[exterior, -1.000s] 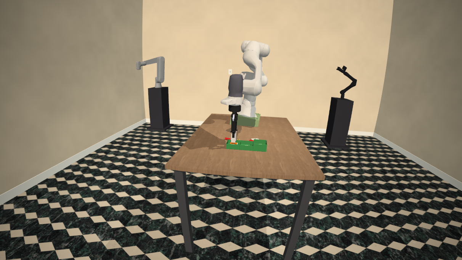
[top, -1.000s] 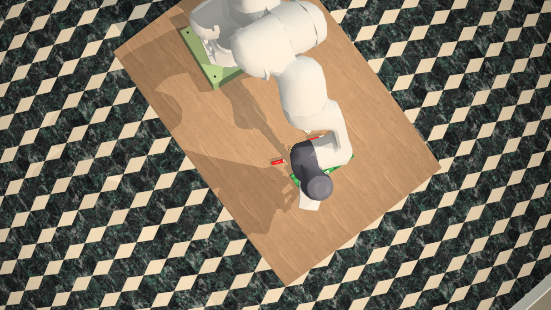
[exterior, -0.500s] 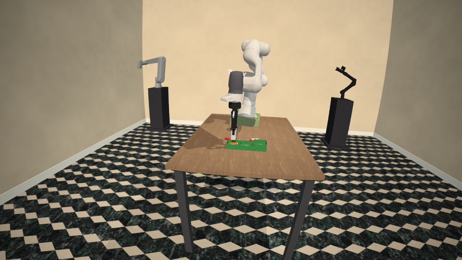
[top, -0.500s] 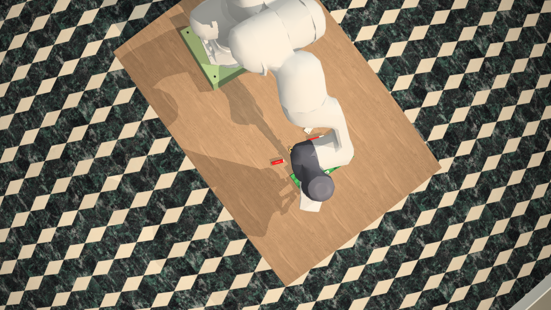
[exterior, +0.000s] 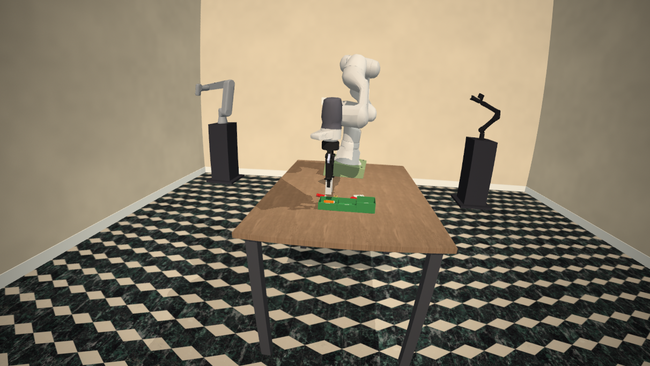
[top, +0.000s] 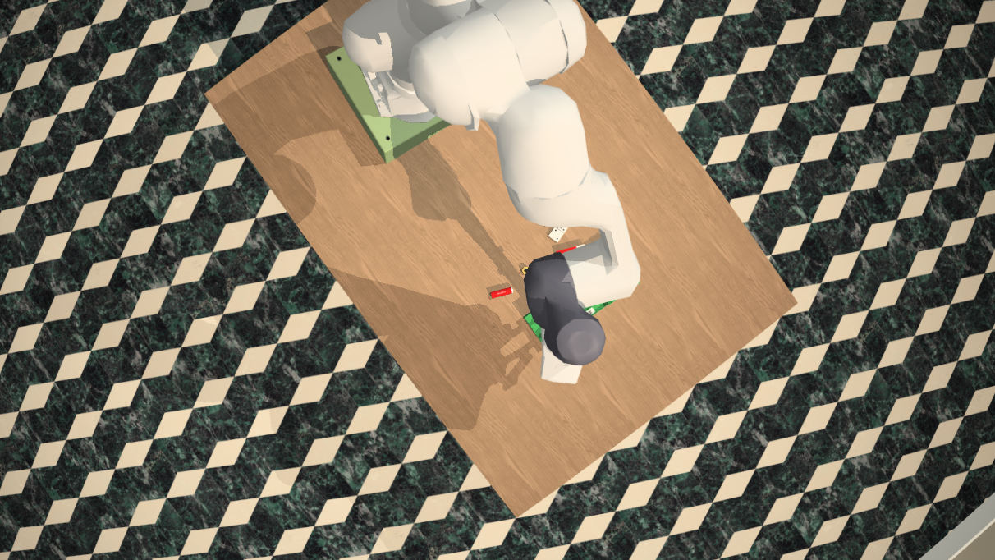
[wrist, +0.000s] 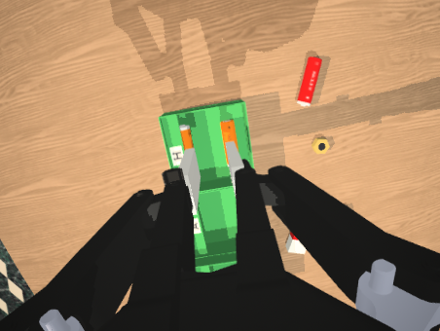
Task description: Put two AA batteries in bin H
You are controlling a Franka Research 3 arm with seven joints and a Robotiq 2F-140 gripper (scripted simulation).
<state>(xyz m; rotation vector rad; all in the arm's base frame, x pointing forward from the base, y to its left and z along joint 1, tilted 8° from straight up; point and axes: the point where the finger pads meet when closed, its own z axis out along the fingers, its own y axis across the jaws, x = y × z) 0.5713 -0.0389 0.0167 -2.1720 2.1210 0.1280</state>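
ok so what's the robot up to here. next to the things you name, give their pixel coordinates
The robot's gripper (wrist: 212,160), its fingers apart with nothing between them, hangs over the bin marked H (wrist: 209,117). Two orange batteries (wrist: 187,138) (wrist: 228,131) lie in that bin, so the count asked for looks met. A red battery (top: 501,293) (wrist: 310,80) lies on the table. Moving the arm away seems to remain.

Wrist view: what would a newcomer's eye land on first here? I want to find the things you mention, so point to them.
Probably the two orange batteries (wrist: 187,138) (wrist: 228,132) lying apart in the green bin marked H (wrist: 210,109), with the pale fingertips of the open gripper (wrist: 212,160) above them. Next, likely the bright red battery (wrist: 310,80) on the wooden table beyond the bin's right side, then the small yellow nut (wrist: 320,146) near it.
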